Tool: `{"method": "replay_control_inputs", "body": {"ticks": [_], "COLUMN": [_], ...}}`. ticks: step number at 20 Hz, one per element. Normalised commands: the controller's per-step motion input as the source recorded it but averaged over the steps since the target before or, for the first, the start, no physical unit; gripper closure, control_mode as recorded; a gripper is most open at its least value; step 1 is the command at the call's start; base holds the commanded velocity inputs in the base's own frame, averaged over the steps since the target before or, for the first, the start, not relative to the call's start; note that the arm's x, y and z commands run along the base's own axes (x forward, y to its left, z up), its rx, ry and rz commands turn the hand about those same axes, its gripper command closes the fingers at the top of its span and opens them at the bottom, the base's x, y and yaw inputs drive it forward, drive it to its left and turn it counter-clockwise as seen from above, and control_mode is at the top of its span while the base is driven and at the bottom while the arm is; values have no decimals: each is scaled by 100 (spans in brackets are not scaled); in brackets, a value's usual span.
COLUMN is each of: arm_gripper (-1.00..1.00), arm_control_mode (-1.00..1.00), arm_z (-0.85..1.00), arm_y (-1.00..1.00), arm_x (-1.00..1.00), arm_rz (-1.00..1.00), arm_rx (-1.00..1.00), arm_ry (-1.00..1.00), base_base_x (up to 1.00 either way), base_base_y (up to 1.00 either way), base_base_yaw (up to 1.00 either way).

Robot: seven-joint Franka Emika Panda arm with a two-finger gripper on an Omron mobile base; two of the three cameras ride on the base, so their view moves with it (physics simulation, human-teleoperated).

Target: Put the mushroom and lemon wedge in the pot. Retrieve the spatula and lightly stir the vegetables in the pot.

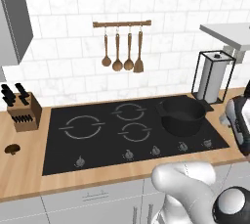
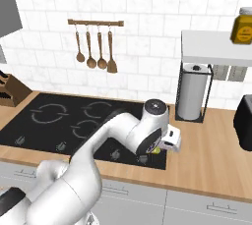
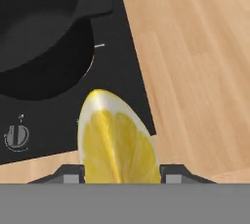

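The bright yellow lemon wedge (image 3: 117,140) sits between my fingertips, and my gripper (image 3: 122,174) is shut on it, just off the hob's front right corner. In the right base view the gripper (image 2: 155,152) points down there, with a bit of the lemon wedge (image 2: 156,150) showing under the hand. The low black pot (image 1: 181,115) stands on the hob's front right ring; its rim (image 3: 34,32) lies just up and left of the wedge. Far to the left, the brown mushroom (image 1: 12,148) lies on the wooden counter. The spatula hangs on the wall rack.
A knife block (image 1: 22,110) stands left of the black hob (image 1: 97,145). A wall rack (image 1: 122,23) holds wooden spoons and an all-brown spatula. A paper towel holder (image 1: 213,76) stands behind the pot, under a shelf (image 2: 216,47) with a jar (image 2: 243,26). A black appliance (image 2: 243,123) is at far right.
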Motion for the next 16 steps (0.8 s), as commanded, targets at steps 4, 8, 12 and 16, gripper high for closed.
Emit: {"method": "replay_control_inputs", "body": {"ticks": [4,8,12,16], "arm_gripper": [100,100,100,100], "arm_control_mode": [-100,-100,-100,-100], "arm_z": [100,88,51,-5], "arm_y": [94,70,24,-3], "arm_x": [13,91,100,86], "arm_rz": [-7,0,0,0], "arm_rx": [-6,-2,0,3], "arm_ry": [-7,9,18,8], "base_base_x": [0,0,0,0], "base_base_y": [0,0,0,0], "base_base_yaw": [0,0,0,0]}}
